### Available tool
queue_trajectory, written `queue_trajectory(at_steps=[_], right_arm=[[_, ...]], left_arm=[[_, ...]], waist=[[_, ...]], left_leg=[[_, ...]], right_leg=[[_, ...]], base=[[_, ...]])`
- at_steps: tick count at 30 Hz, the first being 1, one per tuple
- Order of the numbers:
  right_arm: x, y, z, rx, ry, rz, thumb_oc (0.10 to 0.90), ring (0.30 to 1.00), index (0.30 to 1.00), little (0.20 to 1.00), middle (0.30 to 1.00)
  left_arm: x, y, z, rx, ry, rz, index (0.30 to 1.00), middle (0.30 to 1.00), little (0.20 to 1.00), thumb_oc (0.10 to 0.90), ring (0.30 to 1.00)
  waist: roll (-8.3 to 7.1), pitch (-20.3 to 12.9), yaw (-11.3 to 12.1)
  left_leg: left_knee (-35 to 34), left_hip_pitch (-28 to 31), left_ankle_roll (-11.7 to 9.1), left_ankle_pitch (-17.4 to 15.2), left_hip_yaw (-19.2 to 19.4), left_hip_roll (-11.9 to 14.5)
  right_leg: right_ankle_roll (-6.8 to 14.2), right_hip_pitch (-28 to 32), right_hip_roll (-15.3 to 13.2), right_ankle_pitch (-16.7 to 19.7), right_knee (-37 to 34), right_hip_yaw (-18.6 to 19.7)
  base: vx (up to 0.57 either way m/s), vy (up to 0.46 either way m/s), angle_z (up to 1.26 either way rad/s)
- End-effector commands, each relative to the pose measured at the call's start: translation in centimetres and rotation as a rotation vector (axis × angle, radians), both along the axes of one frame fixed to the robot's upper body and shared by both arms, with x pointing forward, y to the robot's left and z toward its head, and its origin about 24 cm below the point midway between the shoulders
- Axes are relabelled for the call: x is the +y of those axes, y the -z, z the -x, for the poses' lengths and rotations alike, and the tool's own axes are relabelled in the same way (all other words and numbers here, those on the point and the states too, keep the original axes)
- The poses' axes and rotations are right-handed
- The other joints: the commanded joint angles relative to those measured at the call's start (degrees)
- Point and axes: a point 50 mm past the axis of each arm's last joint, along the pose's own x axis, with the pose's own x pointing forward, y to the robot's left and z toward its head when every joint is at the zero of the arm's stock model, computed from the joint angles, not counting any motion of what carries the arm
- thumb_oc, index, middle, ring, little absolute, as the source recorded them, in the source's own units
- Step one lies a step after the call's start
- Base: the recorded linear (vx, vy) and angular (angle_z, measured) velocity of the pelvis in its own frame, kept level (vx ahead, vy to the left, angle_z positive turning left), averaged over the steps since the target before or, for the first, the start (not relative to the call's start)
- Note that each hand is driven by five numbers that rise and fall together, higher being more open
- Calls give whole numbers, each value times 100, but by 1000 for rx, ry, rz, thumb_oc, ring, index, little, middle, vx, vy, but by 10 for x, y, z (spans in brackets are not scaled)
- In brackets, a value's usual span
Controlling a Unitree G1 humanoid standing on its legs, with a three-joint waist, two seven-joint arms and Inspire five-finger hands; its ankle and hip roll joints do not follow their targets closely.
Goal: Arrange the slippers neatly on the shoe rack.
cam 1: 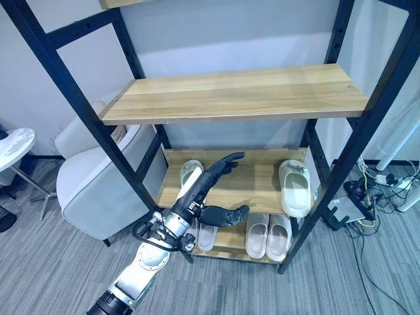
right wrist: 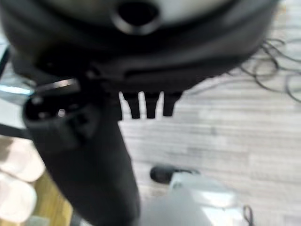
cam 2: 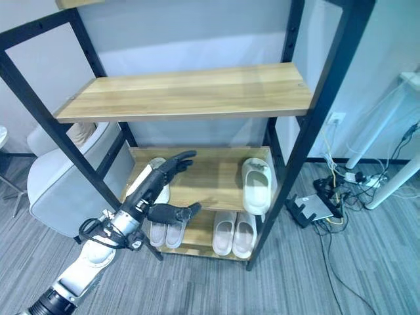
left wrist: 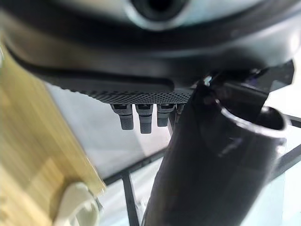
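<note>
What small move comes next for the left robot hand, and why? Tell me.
Probably lower the open left robot hand onto the slipper beside it on the middle shelf. That slipper and the other slipper lie far apart, unpaired, and the hand already hovers near it holding nothing.

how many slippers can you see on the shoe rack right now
6. Two on the middle shelf: a left slipper partly behind the left hand, and a right slipper. Four on the bottom shelf: a left pair and a right pair. More may be hidden behind the arm.
</note>
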Motion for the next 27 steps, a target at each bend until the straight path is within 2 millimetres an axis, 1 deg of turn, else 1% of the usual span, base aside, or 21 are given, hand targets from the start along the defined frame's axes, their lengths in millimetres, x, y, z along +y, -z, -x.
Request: queue_trajectory(at_steps=[1, 4, 7, 9, 10, 11, 13, 14, 16, 17, 19, 21, 22, 23, 24, 25, 26, 27], right_arm=[[-9, -3, 8, -48, 129, 20, 800, 900, 900, 900, 900], [-11, -3, 20, -18, 143, 23, 800, 900, 900, 900, 900], [-15, -4, 29, 13, 155, 34, 800, 900, 900, 900, 900], [-19, -5, 35, 14, 232, 36, 800, 900, 900, 900, 900], [-20, -5, 40, 14, 294, 28, 800, 900, 900, 900, 900], [-20, -5, 40, 14, 294, 28, 800, 900, 900, 900, 900], [-19, -4, 42, 36, 269, 26, 800, 900, 900, 900, 900], [-17, -4, 42, 45, 246, 21, 800, 900, 900, 900, 900], [-17, -4, 39, 47, 227, 25, 800, 900, 900, 900, 900], [-18, -4, 33, 41, 220, 28, 800, 900, 900, 900, 900], [-18, -4, 32, 38, 220, 27, 800, 900, 900, 900, 900], [-24, -6, 27, 32, 201, 37, 800, 900, 900, 900, 900], [-26, -6, 24, 32, 167, 44, 800, 900, 900, 900, 900], [-26, -6, 24, 32, 167, 44, 800, 900, 900, 900, 900], [-26, -7, 21, 30, 155, 50, 800, 900, 900, 900, 900], [-26, -7, 17, 23, 143, 53, 800, 900, 900, 900, 900], [-26, -7, 17, 24, 143, 53, 800, 900, 900, 900, 900], [-25, -6, 16, 24, 141, 49, 800, 900, 900, 900, 900]], left_arm=[[5, -71, -32, -363, -102, 38, 900, 900, 900, 800, 900], [10, -76, -45, -409, -187, -24, 900, 900, 900, 800, 900], [20, -79, -55, -461, -268, -148, 900, 900, 900, 800, 900], [29, -78, -58, -475, -314, -200, 900, 900, 900, 800, 900], [36, -79, -62, -491, -360, -254, 900, 900, 900, 800, 900], [36, -79, -62, -492, -361, -255, 900, 900, 900, 800, 900], [42, -77, -69, -508, -407, -343, 900, 900, 900, 800, 900], [46, -77, -74, -528, -443, -407, 900, 900, 900, 800, 900], [55, -79, -81, -574, -501, -533, 900, 900, 900, 800, 900], [57, -82, -89, -602, -532, -610, 900, 900, 900, 800, 900], [56, -82, -90, -606, -532, -610, 900, 900, 900, 800, 900], [61, -81, -97, -630, -577, -712, 900, 900, 900, 800, 900], [68, -80, -102, -634, -615, -776, 900, 900, 900, 800, 900], [67, -80, -102, -634, -614, -776, 900, 900, 900, 800, 900], [68, -79, -104, -629, -622, -788, 900, 900, 900, 800, 900], [72, -79, -105, -628, -642, -804, 900, 900, 900, 800, 900], [72, -79, -105, -627, -642, -805, 900, 900, 900, 800, 900], [72, -79, -106, -626, -653, -806, 900, 900, 900, 800, 900]], waist=[[-270, -73, -105], [-264, -76, -183], [-250, -86, -216], [-234, -108, -220], [-224, -119, -223], [-223, -124, -217], [-209, -141, -214], [-217, -136, -218], [-217, -154, -224], [-223, -113, -233], [-232, -106, -228], [-256, -103, -223], [-264, -100, -243], [-260, -113, -237], [-264, -121, -235], [-284, -120, -227], [-279, -135, -225], [-283, -131, -231]], left_leg=[[44, -115, 122, -282, 72, -398], [44, -121, 110, -289, 100, -388], [44, -161, 102, -293, 136, -377], [44, -200, 97, -298, 169, -376], [44, -238, 94, -296, 190, -376], [44, -245, 94, -296, 195, -376], [44, -247, 95, -356, 207, -373], [44, -287, 96, -299, 224, -381], [44, -277, 92, -372, 235, -383], [44, -334, 95, -347, 236, -398], [44, -378, 96, -281, 242, -403], [44, -448, 104, -272, 246, -426], [44, -478, 108, -273, 259, -441], [44, -455, 109, -333, 257, -438], [44, -471, 110, -333, 260, -444], [44, -532, 111, -268, 261, -456], [44, -510, 111, -328, 256, -452], [44, -531, 113, -322, 249, -456]], right_leg=[[230, 38, -34, -333, 43, 33], [234, 3, -38, -315, 43, 53], [250, -72, -37, -297, 43, 96], [265, -136, -37, -287, 43, 120], [273, -191, -39, -268, 43, 149], [273, -200, -38, -266, 43, 154], [282, -210, -31, -312, 43, 174], [285, -255, -32, -259, 43, 193], [298, -254, -27, -297, 43, 216], [304, -327, -33, -260, 43, 233], [300, -371, -38, -201, 43, 237], [296, -443, -44, -177, 43, 262], [296, -479, -49, -167, 43, 290], [301, -458, -46, -221, 43, 290], [299, -482, -45, -213, 43, 298], [294, -539, -62, -143, 43, 297], [299, -517, -59, -197, 43, 295], [301, -542, -63, -186, 43, 303]], base=[[69, 22, 0], [48, 20, -1], [31, 17, -4], [32, 31, -8], [26, 30, -11], [21, 35, -10], [30, 34, -12], [62, 34, -11], [38, 29, -9], [-42, 25, -12], [-50, 18, -9], [2, 24, 0], [47, 32, -2], [48, 38, -5], [25, 26, -8], [25, 26, -9], [19, 21, -7], [42, 30, -2]])
